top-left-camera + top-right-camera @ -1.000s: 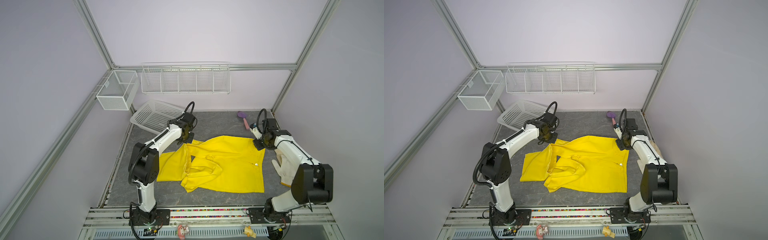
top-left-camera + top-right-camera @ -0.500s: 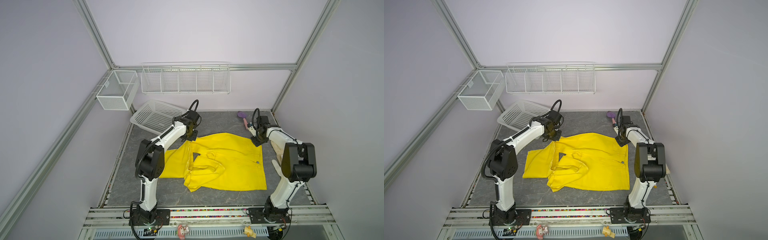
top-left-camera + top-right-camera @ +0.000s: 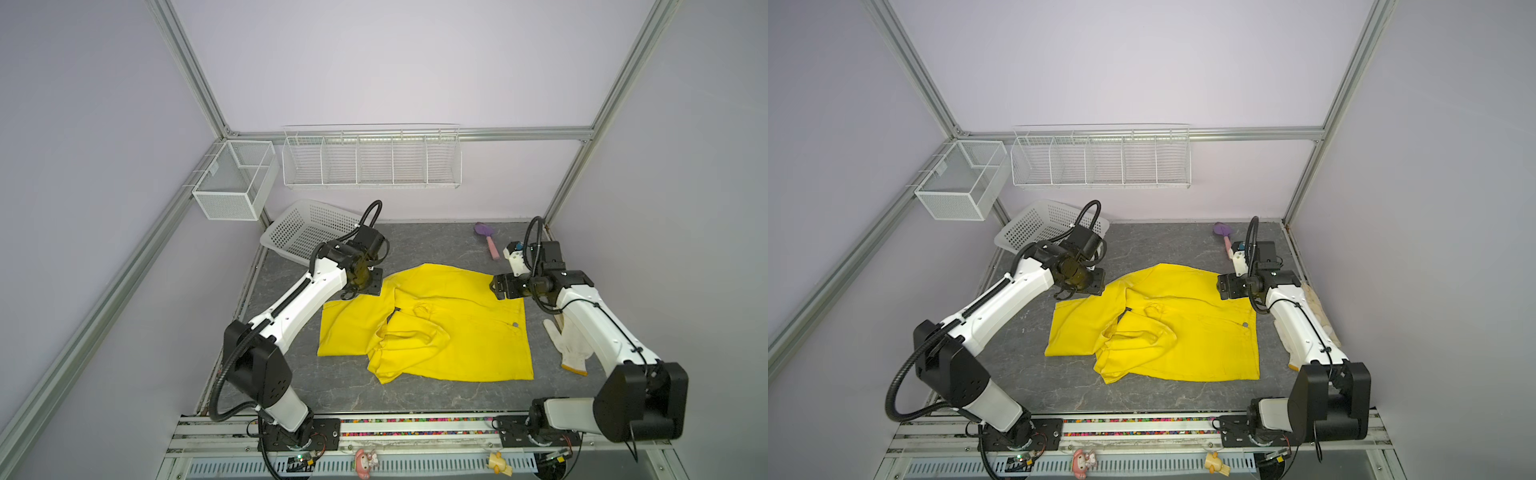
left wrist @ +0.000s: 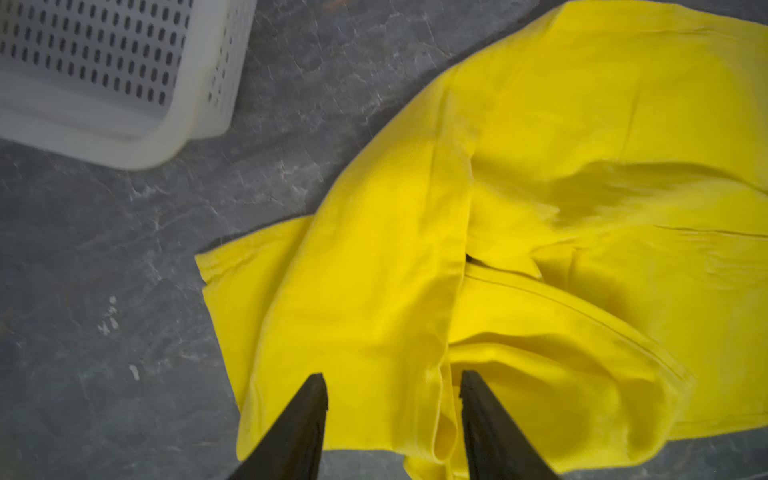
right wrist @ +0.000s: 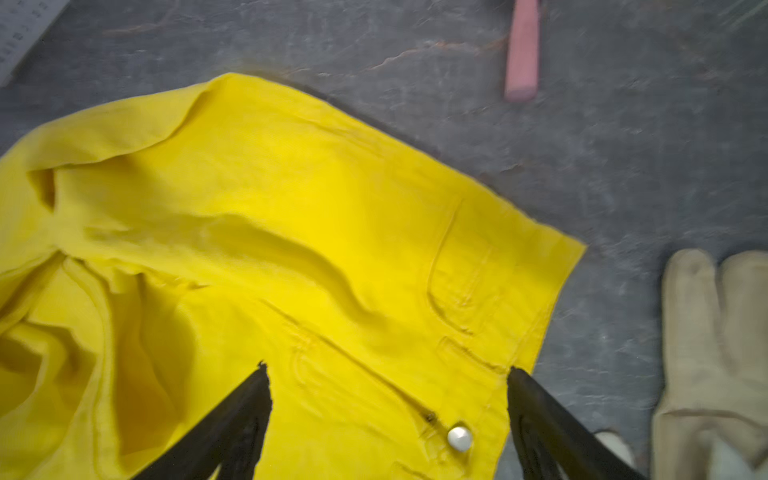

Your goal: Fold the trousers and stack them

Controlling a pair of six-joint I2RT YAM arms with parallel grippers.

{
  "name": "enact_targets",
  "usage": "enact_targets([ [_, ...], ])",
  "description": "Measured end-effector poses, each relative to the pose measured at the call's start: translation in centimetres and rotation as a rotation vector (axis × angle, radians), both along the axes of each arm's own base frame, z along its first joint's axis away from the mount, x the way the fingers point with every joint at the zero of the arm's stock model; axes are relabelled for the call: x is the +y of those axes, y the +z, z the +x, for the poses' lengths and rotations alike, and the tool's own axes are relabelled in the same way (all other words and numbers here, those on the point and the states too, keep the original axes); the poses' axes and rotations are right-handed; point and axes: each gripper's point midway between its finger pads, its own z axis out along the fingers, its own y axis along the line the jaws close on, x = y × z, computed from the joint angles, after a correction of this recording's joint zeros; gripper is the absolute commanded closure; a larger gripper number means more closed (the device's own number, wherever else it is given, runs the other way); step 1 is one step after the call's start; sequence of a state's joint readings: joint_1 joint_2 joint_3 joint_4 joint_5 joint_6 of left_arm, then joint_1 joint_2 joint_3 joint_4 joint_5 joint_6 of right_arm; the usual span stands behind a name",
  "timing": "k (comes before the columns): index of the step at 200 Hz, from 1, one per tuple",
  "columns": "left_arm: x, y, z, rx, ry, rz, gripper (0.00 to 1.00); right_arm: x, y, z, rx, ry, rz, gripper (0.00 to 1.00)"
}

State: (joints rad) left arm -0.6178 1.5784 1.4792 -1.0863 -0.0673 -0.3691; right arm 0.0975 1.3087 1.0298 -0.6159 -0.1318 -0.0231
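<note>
The bright yellow trousers (image 3: pixel 457 332) (image 3: pixel 1183 332) lie spread on the grey table, waist to the right and legs bunched over each other on the left. My left gripper (image 3: pixel 368 286) (image 3: pixel 1086 282) hovers at their far left corner. It is open, and in the left wrist view its jaws (image 4: pixel 392 376) stand apart above a fold of the trousers (image 4: pixel 540 166), holding nothing. My right gripper (image 3: pixel 500 286) (image 3: pixel 1225 286) is at the far right corner by the waist. It is wide open (image 5: pixel 387 369) over the trousers (image 5: pixel 291 208) near a silver button (image 5: pixel 459 438).
A white perforated basket (image 3: pixel 307 232) (image 4: pixel 104 83) leans at the back left. A purple scoop with a pink handle (image 3: pixel 488 243) (image 5: pixel 523 54) lies at the back right. A cream glove (image 3: pixel 569 349) (image 5: pixel 715 353) lies under the right arm. A wire rack (image 3: pixel 370 158) and a mesh box (image 3: pixel 232 183) hang on the walls.
Both grippers were shut at the trousers' far edge a second ago and now stand open. The far edge lies flat on the table. The left gripper has drawn back a little towards the front.
</note>
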Motion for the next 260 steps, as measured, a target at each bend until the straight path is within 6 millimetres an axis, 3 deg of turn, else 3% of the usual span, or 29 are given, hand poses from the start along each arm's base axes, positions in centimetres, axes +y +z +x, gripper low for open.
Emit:
enact_targets([
  [23, -1.1, -1.6, -3.5, 0.050, -0.006, -0.010, 0.46, 2.7, -0.6, -3.4, 0.039, -0.026, 0.086, 0.04],
  [51, -1.4, -5.9, -6.9, 0.141, 0.016, 0.017, 0.46, 5.7, -1.9, -7.4, 0.074, 0.002, 0.151, 0.04],
  [70, -0.8, -8.1, -7.7, 0.171, 0.046, 0.034, 0.47, 8.1, -3.1, -9.2, 0.089, 0.078, 0.179, 0.04],
  [92, -1.0, -9.0, -7.1, 0.160, 0.064, 0.036, 0.51, 10.6, -4.6, -10.5, 0.112, 0.175, 0.170, 0.04],
  [113, -1.1, -10.3, -6.3, 0.153, 0.070, 0.067, 0.62, 13.3, -5.5, -11.0, 0.111, 0.270, 0.160, 0.04],
  [143, -0.8, -11.4, -6.2, 0.161, 0.087, 0.091, 0.99, 16.1, -7.7, -11.3, 0.129, 0.347, 0.140, 0.07],
  [155, -0.3, -11.3, -6.4, 0.163, 0.090, 0.113, 1.00, 16.6, -8.7, -11.3, 0.142, 0.358, 0.124, 0.11],
  [186, 1.3, -9.2, -6.3, 0.148, 0.095, 0.185, 1.00, 17.1, -11.3, -10.9, 0.177, 0.357, 0.084, 0.25],
  [213, 2.5, -3.7, -4.7, 0.048, 0.132, 0.193, 1.00, 16.8, -13.0, -10.9, 0.214, 0.344, 0.054, 0.39],
  [232, 4.9, 0.2, -3.6, -0.023, 0.194, 0.195, 1.00, 16.6, -13.2, -10.9, 0.225, 0.324, 0.042, 0.56],
  [260, 9.3, 3.8, -3.2, -0.081, 0.263, 0.284, 1.00, 15.5, -13.4, -11.3, 0.252, 0.296, 0.002, 0.67],
])
